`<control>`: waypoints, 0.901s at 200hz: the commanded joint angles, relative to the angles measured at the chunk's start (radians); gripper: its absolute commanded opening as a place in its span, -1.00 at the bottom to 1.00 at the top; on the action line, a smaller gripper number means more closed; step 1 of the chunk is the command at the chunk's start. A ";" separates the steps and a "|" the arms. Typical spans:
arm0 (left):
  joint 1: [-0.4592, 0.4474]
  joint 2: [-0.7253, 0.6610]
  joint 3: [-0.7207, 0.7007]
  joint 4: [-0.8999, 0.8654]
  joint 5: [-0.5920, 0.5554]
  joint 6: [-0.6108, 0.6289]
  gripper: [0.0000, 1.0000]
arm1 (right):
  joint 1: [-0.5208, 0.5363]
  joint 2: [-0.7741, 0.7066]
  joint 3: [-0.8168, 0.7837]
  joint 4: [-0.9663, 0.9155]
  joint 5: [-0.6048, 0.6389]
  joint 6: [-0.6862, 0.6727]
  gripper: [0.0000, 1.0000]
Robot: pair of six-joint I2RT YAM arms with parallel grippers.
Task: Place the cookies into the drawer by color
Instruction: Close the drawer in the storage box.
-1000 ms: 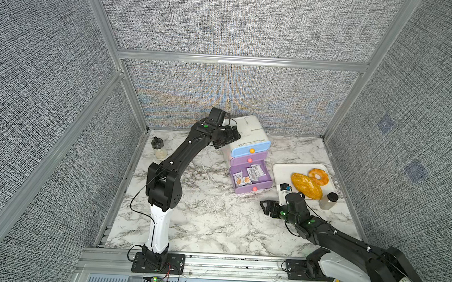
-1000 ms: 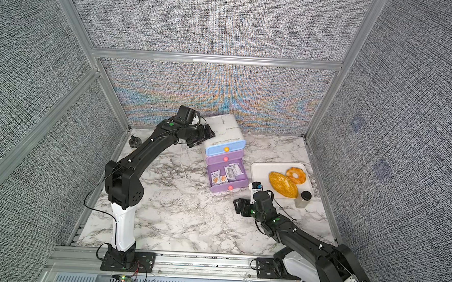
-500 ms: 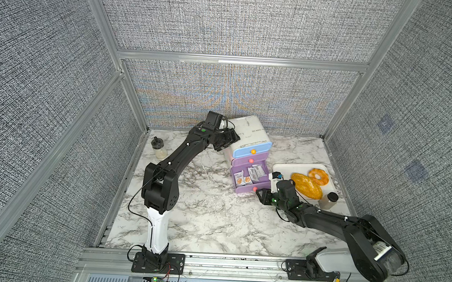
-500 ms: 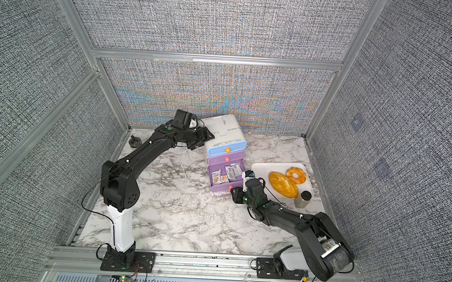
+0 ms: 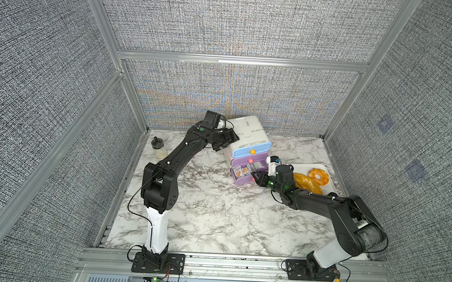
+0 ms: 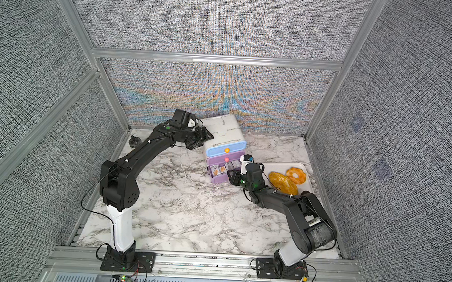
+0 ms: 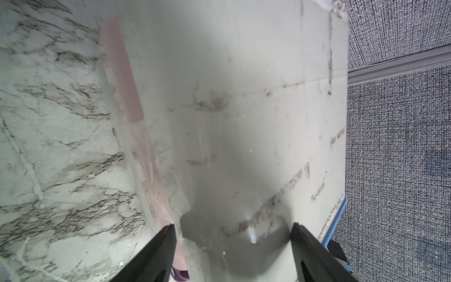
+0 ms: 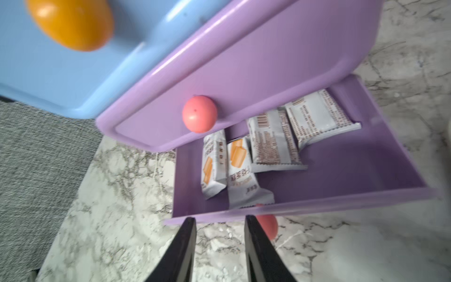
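Observation:
The drawer (image 5: 249,133) is a white cabinet at the back of the table, seen in both top views. Its lowest purple drawer (image 8: 341,171) is pulled out. Several white cookies (image 8: 271,140) lie inside it, also visible from above (image 5: 240,171). The two upper drawers look pushed in. My right gripper (image 8: 219,221) sits at the open drawer's front rim, jaws narrow but apart with nothing between them. The drawer's pink knob (image 8: 268,227) is just outside one finger. My left gripper (image 7: 234,225) is open against the cabinet's white side wall (image 7: 244,109).
A white tray (image 5: 304,165) to the right of the cabinet holds an orange loaf (image 5: 306,183) and a ring pastry (image 5: 318,176). A small jar (image 5: 157,148) stands at the back left. The right arm lies low beside the tray.
My right gripper has moved from the tray's near left corner up to the open drawer's front, and its jaws have narrowed. The left gripper has stayed at the cabinet's side.

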 commanded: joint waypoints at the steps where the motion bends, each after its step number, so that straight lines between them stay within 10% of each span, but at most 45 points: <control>1: 0.005 0.008 0.020 -0.098 -0.007 0.043 0.72 | -0.001 -0.063 -0.073 0.039 -0.002 0.057 -0.23; 25: 0.008 0.004 0.042 -0.127 -0.016 0.063 0.98 | 0.000 -0.093 -0.151 0.065 0.008 0.110 -0.23; 180: 0.014 0.067 0.129 -0.190 0.007 0.089 0.98 | 0.005 0.246 0.022 0.352 0.004 0.288 -0.49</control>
